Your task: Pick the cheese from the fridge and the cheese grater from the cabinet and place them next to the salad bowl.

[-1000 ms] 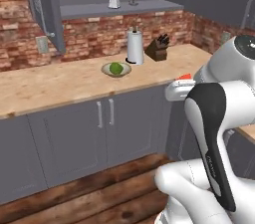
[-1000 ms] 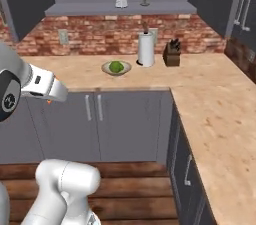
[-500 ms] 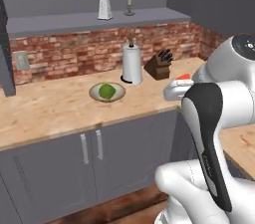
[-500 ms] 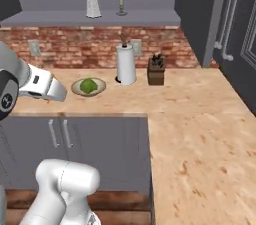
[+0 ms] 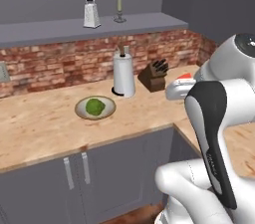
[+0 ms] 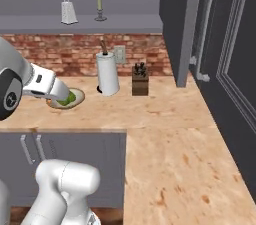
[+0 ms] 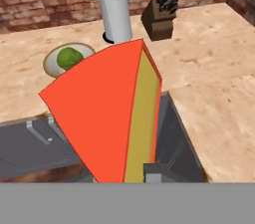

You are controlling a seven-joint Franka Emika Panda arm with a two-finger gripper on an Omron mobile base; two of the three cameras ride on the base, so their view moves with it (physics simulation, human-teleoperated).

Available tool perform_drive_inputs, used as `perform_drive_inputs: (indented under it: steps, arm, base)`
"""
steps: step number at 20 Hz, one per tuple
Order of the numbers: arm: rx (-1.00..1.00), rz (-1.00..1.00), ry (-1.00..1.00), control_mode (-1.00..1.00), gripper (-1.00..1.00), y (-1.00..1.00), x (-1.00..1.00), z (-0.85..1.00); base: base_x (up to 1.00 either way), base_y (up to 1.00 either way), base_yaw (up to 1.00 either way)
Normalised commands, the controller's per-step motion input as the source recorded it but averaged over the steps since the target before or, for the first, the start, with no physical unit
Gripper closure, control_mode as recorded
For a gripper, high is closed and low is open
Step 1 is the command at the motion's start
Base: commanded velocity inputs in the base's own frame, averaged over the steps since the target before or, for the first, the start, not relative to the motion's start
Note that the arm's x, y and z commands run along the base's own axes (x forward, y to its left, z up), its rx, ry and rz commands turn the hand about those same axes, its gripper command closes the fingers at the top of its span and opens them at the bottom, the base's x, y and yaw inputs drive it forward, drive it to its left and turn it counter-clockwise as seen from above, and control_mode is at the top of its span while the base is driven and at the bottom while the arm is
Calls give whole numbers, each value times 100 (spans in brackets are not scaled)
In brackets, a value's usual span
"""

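Note:
My gripper (image 7: 130, 174) is shut on the cheese (image 7: 104, 113), a yellow wedge with a broad red face, held above the counter's front edge. A sliver of the red rind (image 5: 184, 76) peeks past my arm. The salad bowl (image 5: 82, 112) with its green lettuce ball sits on the counter ahead; it also shows as the bowl (image 7: 50, 61) and, half behind my forearm, the bowl (image 6: 79, 96). The cheese grater (image 5: 90, 14), also seen as the grater (image 6: 69, 11), stands upright on the open grey cabinet shelf (image 5: 55, 30) above. Dark grey wall cabinets hang at the right.
A white paper towel roll (image 5: 123, 74) and a dark knife block (image 5: 154, 74) stand right of the bowl by the brick wall. A candle (image 5: 118, 9) sits next to the grater. The wooden counter (image 6: 170, 134) turns toward me on the right; grey door cabinets (image 5: 74, 178) are below.
The whole picture has shifted: the base has driven closer to the counter and turned, so bowl and shelf look nearer. The cheese stays in the shut gripper.

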Motion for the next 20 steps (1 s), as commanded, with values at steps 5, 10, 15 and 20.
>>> perform_drive_inputs:
  steps: [5, 10, 15, 20]
  arm:
    - [0, 0, 0, 100, 100, 0, 0, 0]
    - [0, 0, 0, 100, 100, 0, 0, 0]
    - [0, 0, 0, 100, 100, 0, 0, 0]
    - [0, 0, 0, 100, 100, 0, 0, 0]
  base:
    - [100, 33, -16]
    - [100, 66, -29]
    - [74, -10, -6]
    - [0, -1, 1]
